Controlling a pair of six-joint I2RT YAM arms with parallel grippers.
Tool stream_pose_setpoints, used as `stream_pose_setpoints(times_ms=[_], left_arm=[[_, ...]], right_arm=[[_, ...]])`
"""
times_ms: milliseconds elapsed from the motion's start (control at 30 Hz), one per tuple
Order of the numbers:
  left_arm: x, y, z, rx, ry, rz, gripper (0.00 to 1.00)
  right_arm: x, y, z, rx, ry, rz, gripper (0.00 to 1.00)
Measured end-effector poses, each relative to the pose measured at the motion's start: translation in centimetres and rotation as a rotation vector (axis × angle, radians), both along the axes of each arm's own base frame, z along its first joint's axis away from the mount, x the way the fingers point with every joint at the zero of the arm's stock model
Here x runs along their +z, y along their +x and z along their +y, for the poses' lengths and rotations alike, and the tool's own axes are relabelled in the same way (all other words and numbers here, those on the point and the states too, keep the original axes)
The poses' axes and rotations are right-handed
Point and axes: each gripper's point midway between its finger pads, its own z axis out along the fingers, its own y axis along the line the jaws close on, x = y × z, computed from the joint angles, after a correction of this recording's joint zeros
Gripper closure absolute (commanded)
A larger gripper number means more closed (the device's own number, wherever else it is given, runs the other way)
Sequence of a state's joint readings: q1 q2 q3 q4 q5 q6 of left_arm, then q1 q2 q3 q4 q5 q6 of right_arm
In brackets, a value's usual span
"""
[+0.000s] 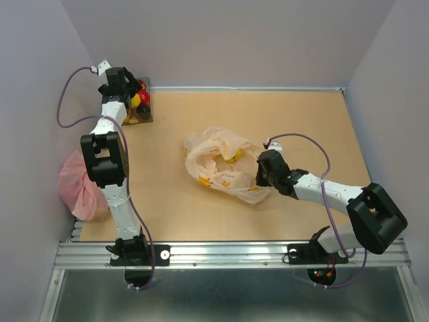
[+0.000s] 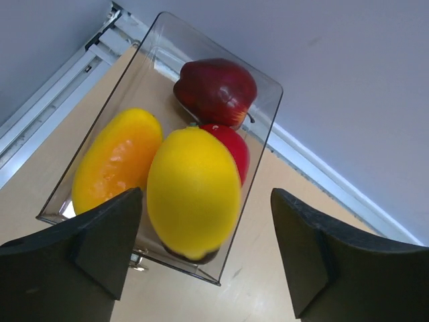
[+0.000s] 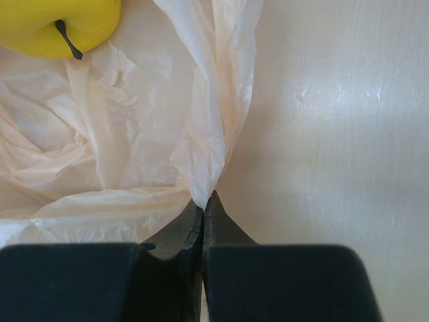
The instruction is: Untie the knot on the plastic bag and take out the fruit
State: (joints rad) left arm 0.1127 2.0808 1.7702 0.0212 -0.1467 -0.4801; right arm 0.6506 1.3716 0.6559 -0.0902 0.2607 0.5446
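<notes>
The right end effector (image 3: 203, 201) is pinching an edge of the plastic bag (image 1: 224, 144), which is lying mid-way across the table (image 1: 301, 127) with a yellow apple (image 3: 60, 23) inside. The left end effector (image 2: 206, 198) is hanging wide open above a lemon (image 2: 194, 181) in a clear container (image 2: 268, 100).

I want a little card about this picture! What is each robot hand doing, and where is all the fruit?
left hand: open, holding nothing, over the clear box
right hand: shut, pinching the edge of the plastic bag
bag state: lying open in the middle of the table
fruit in box: yellow lemon, orange fruit, dark red apple, red fruit
fruit in bag: at least one yellow apple
pink bag: at the table's left edge, untouched
</notes>
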Motion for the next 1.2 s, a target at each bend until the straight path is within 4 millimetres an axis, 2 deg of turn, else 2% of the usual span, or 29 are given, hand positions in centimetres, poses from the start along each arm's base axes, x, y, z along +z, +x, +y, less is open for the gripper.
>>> stream_pose_setpoints(times_ms=[67,133,400,567,700,800,900,967,1000,1067,1100,1133,1200], left_arm=[[-1.3,0.3,0.1,0.001,-0.003,0.026,0.02],[-2.0,0.0,0.1,0.003,-0.005,0.052,0.01],[-2.3,-0.5,0.3,0.013,0.004,0.067,0.02],[-2.5,-3.2,-0.3,-0.005,0.008,0.103,0.05],[-0.7,-6.3,-2.4,-0.055,0.032,0.102,0.05],[2.0,-8.4,-7.0,-0.157,0.070,0.064,0.05],[4.6,-11.8,-15.3,-0.353,0.116,0.011,0.07],[5.9,-14.9,-21.5,-0.516,0.138,-0.027,0.10],[6.2,-16.6,-24.2,-0.600,0.154,-0.042,0.10],[6.3,-19.5,-28.1,-0.737,0.181,-0.057,0.12],[6.2,-20.5,-29.3,-0.785,0.195,-0.062,0.12],[5.9,-22.3,-31.5,-0.857,0.211,-0.065,0.13],[5.2,-24.3,-33.7,-0.942,0.229,-0.060,0.16]], right_arm=[[-0.1,0.1,-0.1,0.004,-0.013,0.000,0.99],[-0.3,0.2,-0.2,0.006,-0.030,0.001,0.99],[-0.8,0.3,-0.4,0.012,-0.059,0.013,0.99],[-0.7,0.4,-0.4,0.016,-0.063,0.010,0.99],[-0.6,0.5,-0.4,0.019,-0.069,0.005,1.00],[-0.4,0.6,-0.4,0.019,-0.072,-0.001,1.00],[-0.4,0.7,-0.4,0.019,-0.072,-0.004,1.00],[-0.4,0.7,-0.4,0.019,-0.072,-0.004,0.99],[-0.3,0.7,-0.4,0.019,-0.071,-0.005,1.00],[-0.3,0.7,-0.3,0.019,-0.071,-0.005,1.00],[-0.3,0.7,-0.3,0.019,-0.071,-0.005,1.00],[-0.3,0.7,-0.3,0.018,-0.070,-0.005,1.00],[-0.3,0.7,-0.3,0.018,-0.070,-0.005,1.00]])
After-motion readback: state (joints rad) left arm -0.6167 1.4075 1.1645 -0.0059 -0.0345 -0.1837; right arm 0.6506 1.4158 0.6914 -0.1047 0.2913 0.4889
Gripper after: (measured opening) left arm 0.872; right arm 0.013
